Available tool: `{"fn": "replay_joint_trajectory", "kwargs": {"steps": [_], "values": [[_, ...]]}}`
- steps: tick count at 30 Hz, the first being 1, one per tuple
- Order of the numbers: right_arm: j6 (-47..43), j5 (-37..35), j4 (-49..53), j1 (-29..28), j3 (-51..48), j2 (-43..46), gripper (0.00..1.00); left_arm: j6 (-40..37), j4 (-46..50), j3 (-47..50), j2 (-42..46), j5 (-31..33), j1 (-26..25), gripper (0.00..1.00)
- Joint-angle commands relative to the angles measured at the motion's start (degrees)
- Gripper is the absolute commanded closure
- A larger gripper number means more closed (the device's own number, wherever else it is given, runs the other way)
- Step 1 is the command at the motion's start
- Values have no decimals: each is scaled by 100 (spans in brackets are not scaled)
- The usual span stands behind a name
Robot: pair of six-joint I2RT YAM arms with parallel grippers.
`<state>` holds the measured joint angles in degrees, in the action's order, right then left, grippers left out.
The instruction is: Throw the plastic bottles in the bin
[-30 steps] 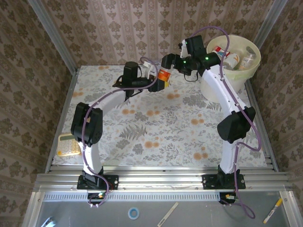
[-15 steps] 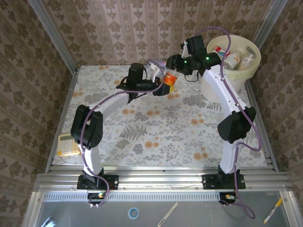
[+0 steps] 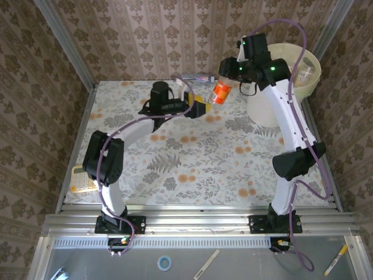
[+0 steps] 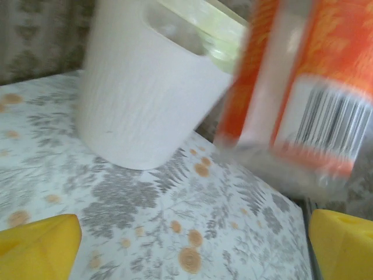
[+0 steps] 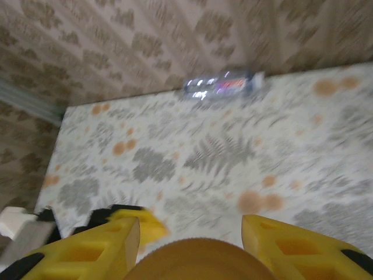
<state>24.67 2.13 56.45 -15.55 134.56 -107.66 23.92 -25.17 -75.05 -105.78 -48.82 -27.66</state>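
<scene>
1. At the near edge of the table (image 3: 204, 163) the two arm bases sit side by side. A yellow calculator (image 3: 77, 181) lies by the near left corner, partly hidden behind the left arm.
2. Further in, the left arm bends across the floral tabletop, and the left gripper (image 3: 201, 107) hovers past mid-table. In its own wrist view the left gripper (image 4: 195, 236) is spread wide, with only bare tabletop between the yellow fingers.
3. Just beyond it and to the right, the right gripper (image 3: 225, 83) hangs in the air, pinched onto the upper end of an orange bottle (image 3: 220, 92). This bottle is tilted, clear of the table, and to the left of the bin rather than over it.
4. From the right wrist, the right gripper (image 5: 192, 245) has the orange bottle (image 5: 198, 262) tight between its two yellow fingers, showing a rounded orange end.
5. From the left wrist, the orange bottle (image 4: 303, 81) looms blurred at the upper right, its barcode facing the lens. The bin (image 4: 134, 99) stands behind it to the left.
6. Toward the far right corner, the cream-white bin (image 3: 262, 114) stands on the table, its rim partly covered by the right arm.
7. Farthest back, a clear bottle (image 3: 195, 77) lies on its side along the far table edge, at the foot of the wallpapered wall. The right wrist view shows this clear bottle (image 5: 224, 85) with a bright pinkish label, too blurred to read.
</scene>
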Motion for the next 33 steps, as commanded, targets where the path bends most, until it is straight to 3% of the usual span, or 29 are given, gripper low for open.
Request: {"fn": "replay_joint_trajectory", "kwargs": {"steps": [1, 4, 9, 13, 17, 19, 20, 22, 24, 25, 26, 30, 33], "values": [[-868, -1431, -178, 68, 256, 806, 81, 142, -268, 73, 277, 290, 351, 0], [-1617, -2328, -1997, 66, -772, 1634, 85, -299, 395, -99, 323, 378, 364, 0], [-2872, -3551, -5181, 94, -2349, 2513, 96, -220, 335, -6, 325, 487, 402, 0], [-2968, -3760, -5597, 402, -2253, 2353, 96, -206, 339, 51, 356, 542, 401, 0], [-2706, -3755, -5136, 785, -1632, 1803, 94, -287, 496, 35, 386, 571, 419, 0], [-2117, -3716, -3856, 1116, -532, 1123, 83, -288, 504, 26, 400, 572, 428, 0], [-1755, -3553, -2978, 1323, 305, 615, 69, -284, 517, 23, 396, 579, 427, 0], [-1123, -3083, -908, 1606, 2582, -531, 50, -286, 567, 3, 399, 609, 431, 0], [-1264, -2853, 124, 1581, 4661, -1622, 30, -301, 656, -19, 409, 644, 432, 0], [-1361, -2947, 115, 1539, 4489, -1600, 19, -315, 719, -14, 424, 677, 431, 0], [-1341, -2931, -88, 1525, 3765, -1245, 15, -316, 757, -23, 426, 706, 431, 0], [-1228, -2546, -1630, 1537, 741, 322, 8, -345, 889, -28, 461, 742, 427, 0], [-1233, -2427, -1651, 1538, 528, 577, 5, -358, 968, -56, 438, 785, 437, 0]]}}
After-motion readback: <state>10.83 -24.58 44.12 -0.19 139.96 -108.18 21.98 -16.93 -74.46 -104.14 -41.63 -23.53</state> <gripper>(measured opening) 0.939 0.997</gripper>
